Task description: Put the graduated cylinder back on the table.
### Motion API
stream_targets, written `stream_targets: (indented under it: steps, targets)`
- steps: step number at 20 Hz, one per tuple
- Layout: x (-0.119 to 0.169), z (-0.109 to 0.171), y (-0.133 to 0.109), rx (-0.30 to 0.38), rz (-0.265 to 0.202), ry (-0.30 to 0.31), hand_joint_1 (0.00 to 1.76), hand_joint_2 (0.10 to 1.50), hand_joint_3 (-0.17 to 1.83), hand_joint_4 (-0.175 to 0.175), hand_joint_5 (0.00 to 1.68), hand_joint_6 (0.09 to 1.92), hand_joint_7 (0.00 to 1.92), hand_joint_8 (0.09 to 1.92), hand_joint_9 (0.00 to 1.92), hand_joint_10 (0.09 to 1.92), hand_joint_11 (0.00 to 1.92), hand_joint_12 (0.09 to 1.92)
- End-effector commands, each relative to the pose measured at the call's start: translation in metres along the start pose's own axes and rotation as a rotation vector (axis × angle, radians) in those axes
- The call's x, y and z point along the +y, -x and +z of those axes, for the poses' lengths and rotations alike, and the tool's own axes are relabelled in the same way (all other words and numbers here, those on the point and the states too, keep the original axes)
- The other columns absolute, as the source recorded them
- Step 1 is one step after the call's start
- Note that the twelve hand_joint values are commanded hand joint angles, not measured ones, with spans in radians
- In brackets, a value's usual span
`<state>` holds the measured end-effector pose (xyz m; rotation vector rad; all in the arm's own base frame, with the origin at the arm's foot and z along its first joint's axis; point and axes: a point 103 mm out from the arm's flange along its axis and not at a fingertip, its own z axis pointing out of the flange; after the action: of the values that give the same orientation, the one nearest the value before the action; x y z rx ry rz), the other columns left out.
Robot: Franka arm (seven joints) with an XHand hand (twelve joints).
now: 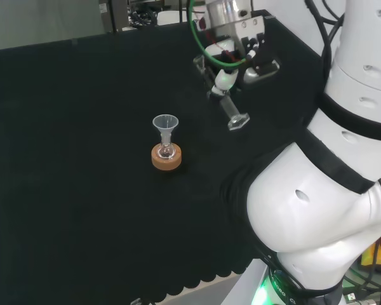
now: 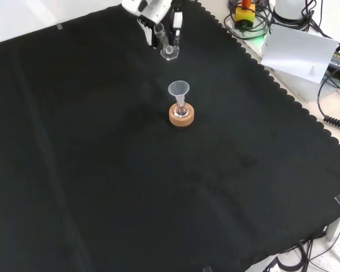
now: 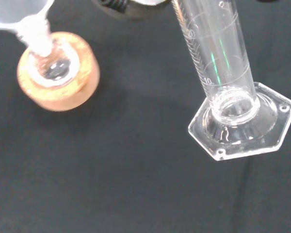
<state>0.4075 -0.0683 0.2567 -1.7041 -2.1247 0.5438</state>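
My hand [image 1: 223, 80] is curled round the upper part of a clear graduated cylinder [image 1: 232, 112], which points its hexagonal foot [image 1: 239, 121] down at the black cloth, slightly tilted. In the front view the hand [image 2: 156, 16] comes in from the top with the cylinder's foot [image 2: 169, 54] well above the cloth. The wrist view looks down the cylinder's marked tube [image 3: 216, 53] to its foot [image 3: 243, 127].
A small flask with a clear funnel [image 1: 166, 123] in its neck sits on a cork ring [image 1: 166, 158], a little way from the cylinder; they appear again as funnel, flask and cork ring [image 3: 58, 73]. White paper [image 2: 297, 51] and cables lie beyond the cloth's scalloped edge.
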Motion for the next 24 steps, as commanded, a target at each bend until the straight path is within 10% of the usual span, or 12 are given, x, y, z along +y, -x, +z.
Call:
stream_targets:
  steps: [1, 20, 24]
  targets:
    - [0.012, 0.018, 0.004, 0.087, -0.075, 0.090, 1.27, 1.08, 0.01, -0.175, 1.02, 0.92, 1.06, 0.91, 1.53, 0.09, 1.39, 0.66]
    - [0.047, 0.031, 0.019, 0.240, -0.101, 0.361, 1.27, 1.09, 0.00, -0.175, 1.02, 0.92, 1.06, 0.91, 1.53, 0.09, 1.38, 0.67]
    - [0.056, 0.034, 0.023, 0.273, -0.101, 0.422, 1.14, 1.11, 0.00, -0.086, 1.00, 0.98, 1.28, 0.43, 1.53, 0.09, 1.38, 0.68]
